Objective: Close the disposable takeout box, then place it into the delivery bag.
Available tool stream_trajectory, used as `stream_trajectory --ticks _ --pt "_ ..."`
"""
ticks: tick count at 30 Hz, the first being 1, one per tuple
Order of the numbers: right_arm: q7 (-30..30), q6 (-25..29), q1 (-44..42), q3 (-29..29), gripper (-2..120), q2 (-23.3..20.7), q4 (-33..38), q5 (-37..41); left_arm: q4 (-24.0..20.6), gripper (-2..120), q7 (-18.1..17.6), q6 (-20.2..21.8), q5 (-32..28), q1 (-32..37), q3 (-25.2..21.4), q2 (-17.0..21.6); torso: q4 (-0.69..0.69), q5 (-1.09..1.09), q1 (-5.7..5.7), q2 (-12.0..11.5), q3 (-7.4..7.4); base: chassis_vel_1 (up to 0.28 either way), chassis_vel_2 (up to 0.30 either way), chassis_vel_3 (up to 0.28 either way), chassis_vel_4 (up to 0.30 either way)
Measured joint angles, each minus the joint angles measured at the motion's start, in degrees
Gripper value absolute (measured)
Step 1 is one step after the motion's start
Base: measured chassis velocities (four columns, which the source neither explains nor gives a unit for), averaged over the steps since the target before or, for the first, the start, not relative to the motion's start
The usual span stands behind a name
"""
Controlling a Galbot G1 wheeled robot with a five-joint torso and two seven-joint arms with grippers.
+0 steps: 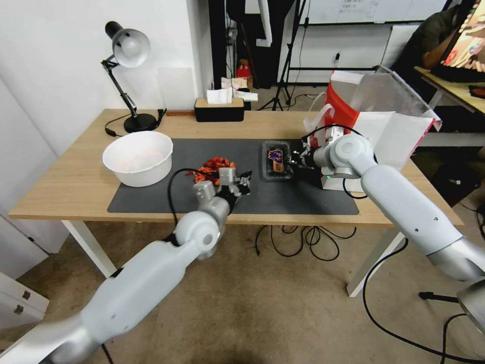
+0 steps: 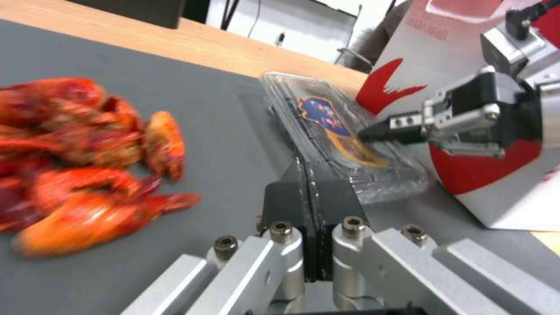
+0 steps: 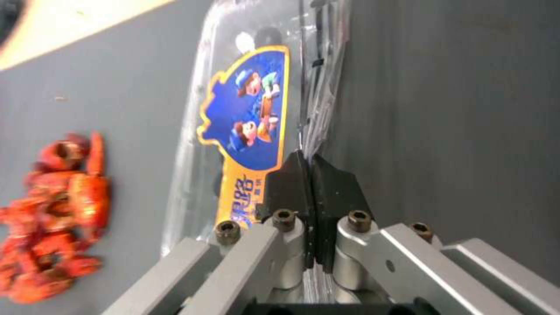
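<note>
The disposable takeout box (image 1: 277, 161), a clear clamshell with a blue and orange label, lies with its lid down on the dark mat (image 1: 303, 199). My right gripper (image 1: 293, 162) reaches in from the right, shut, its tips pinching the box's thin ribbed right edge (image 3: 320, 87). The left wrist view shows this right gripper (image 2: 369, 133) touching the box (image 2: 344, 144). My left gripper (image 1: 246, 182) hovers low over the mat left of the box, shut with nothing in it (image 2: 307, 168). The delivery bag (image 1: 384, 121), white with red sides, stands open just right of the box.
A pile of red crayfish (image 1: 213, 167) lies on the mat beside my left gripper. A white bowl (image 1: 137, 157) sits at the mat's left end. A desk lamp (image 1: 129, 76) and a black tissue box (image 1: 219, 108) stand along the back edge.
</note>
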Motion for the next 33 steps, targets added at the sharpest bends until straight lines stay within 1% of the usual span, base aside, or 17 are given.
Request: stream_trajectory --ticks 3,4,7,9,12,14,16,18,20,22,24,26,27,28,30,32,33 --pt "-2.6 1.3 -0.2 0.7 0 -0.2 1.2 -0.5 -3.9 14 0.4 0.0 1.6 6.5 -4.3 1.5 0.00 -0.01 0.00 0.0 0.00 0.000 0.000 0.000 0.000" --pt "-2.6 1.3 -0.2 0.7 0 -0.2 1.2 -0.5 -3.9 14 0.4 0.0 1.6 6.5 -4.3 1.5 0.00 -0.01 0.00 0.0 0.00 0.000 0.000 0.000 0.000" --pt "-4.2 3.3 -0.9 1.3 0 -0.1 3.6 -1.5 -7.0 30 1.1 -0.4 2.9 13.1 -9.4 2.8 0.00 -0.01 0.00 0.0 0.00 0.000 0.000 0.000 0.000" --pt "-4.6 3.7 -1.3 1.5 0 0.1 4.4 -2.0 -7.8 33 1.2 -0.6 3.4 14.9 -10.8 3.0 0.01 0.01 0.00 0.0 0.00 0.000 0.000 0.000 0.000" --pt "-6.5 5.3 -2.2 1.9 0 0.3 6.4 -4.6 -9.8 49 1.3 -1.4 5.3 19.6 -15.0 3.0 0.00 0.01 0.00 0.0 0.00 0.000 0.000 0.000 0.000" --pt "-7.2 5.8 -2.3 2.1 0 0.3 6.9 -5.3 -10.2 51 1.3 -1.6 5.7 20.5 -15.7 2.9 0.01 0.02 -0.01 0.0 0.00 0.000 0.000 0.000 0.000" --pt "-9.4 7.7 -2.8 2.7 0 -0.2 9.2 -7.6 -11.3 62 1.2 -2.4 7.1 23.3 -17.9 2.8 -0.01 0.01 -0.01 0.0 0.00 0.000 0.000 0.000 0.000" --pt "-9.7 8.1 -2.9 2.8 0 -0.3 9.6 -8.0 -11.4 64 1.2 -2.5 7.3 23.5 -18.1 2.8 0.00 0.01 -0.01 0.0 0.00 0.000 0.000 0.000 0.000" --pt "-11.8 12.4 -3.5 4.1 0 -1.0 12.5 -10.8 -12.2 77 1.1 -3.8 9.3 26.1 -19.5 2.8 0.00 0.00 -0.01 0.0 0.00 0.000 0.000 0.000 0.000" --pt "-12.6 14.2 -3.7 4.5 0 -1.1 13.2 -11.9 -12.4 80 1.1 -4.1 9.7 26.7 -19.8 2.7 -0.01 0.00 0.00 0.0 0.00 0.000 0.000 0.000 0.000" --pt "-14.3 21.2 -5.0 6.1 0 -1.5 16.4 -15.9 -12.7 92 1.1 -5.1 11.1 29.1 -21.3 2.0 -0.01 0.01 -0.01 0.0 0.00 0.000 0.000 0.000 0.000" --pt "-14.3 22.1 -5.1 6.3 0 -1.6 16.8 -16.3 -12.7 93 1.1 -5.1 11.3 29.3 -21.4 2.0 -0.01 0.01 -0.01 0.0 -0.01 0.000 0.000 0.000 0.000" --pt "-13.9 25.3 -5.4 7.2 0 -1.7 18.0 -18.4 -12.7 98 1.1 -5.7 12.0 30.5 -22.2 1.6 0.00 0.02 -0.01 0.0 -0.01 0.000 0.000 0.000 0.000" --pt "-13.9 25.3 -5.4 7.2 0 -1.7 18.0 -18.4 -12.7 98 1.1 -5.7 12.0 30.5 -22.2 1.6 0.00 0.02 -0.01 0.0 -0.01 0.000 0.000 0.000 0.000" --pt "-13.2 28.5 -5.3 8.2 0 -2.3 18.6 -22.1 -12.7 99 1.2 -6.0 12.1 31.4 -22.8 1.2 0.01 0.00 -0.01 0.0 -0.01 0.000 0.000 0.000 0.000" --pt "-11.1 32.2 -4.3 9.3 0 -3.9 18.8 -29.3 -12.3 100 1.7 -6.4 12.4 32.8 -23.7 0.8 -0.01 0.01 -0.01 0.0 0.00 0.000 0.000 0.000 0.000" --pt "-11.1 32.2 -4.3 9.3 0 -3.9 18.8 -29.3 -12.3 100 1.7 -6.4 12.4 32.8 -23.7 0.8 -0.01 0.01 -0.01 0.0 0.00 0.000 0.000 0.000 0.000"
